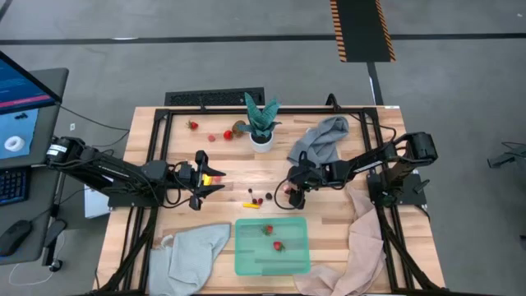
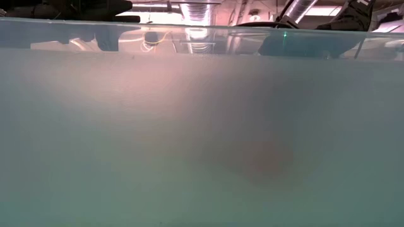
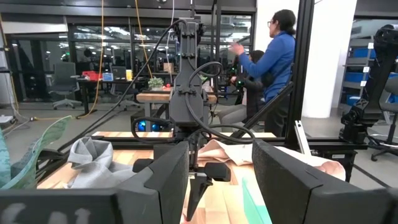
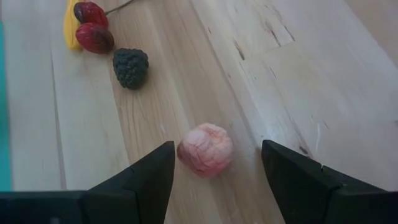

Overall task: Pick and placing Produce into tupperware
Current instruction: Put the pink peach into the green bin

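My right gripper [image 4: 216, 168] [image 1: 293, 196] is open and points down at the table's middle. Its fingers stand on either side of a pink round berry piece [image 4: 206, 149] without touching it. Beyond it lie a dark berry [image 4: 130, 67], two red cherries [image 4: 94, 37] and a yellow piece [image 4: 69, 28]. The mint-green tupperware [image 1: 246, 261] sits near the table's near edge and holds two red strawberries [image 1: 269, 229]. Its wall [image 2: 202, 139] fills the low view. My left gripper [image 1: 200, 179] [image 3: 217, 180] is open, left of the middle. A small yellow piece [image 1: 214, 174] shows by its fingers.
A green potted plant [image 1: 261, 123] stands at the far side, with a brown piece [image 1: 238, 127], red pieces [image 1: 228, 135] and a strawberry [image 1: 192, 125] to its left. Grey-green cloths lie far right [image 1: 327, 136] and near left, and a beige-pink one near right [image 1: 355, 247]. A person [image 3: 273, 56] is beyond the table.
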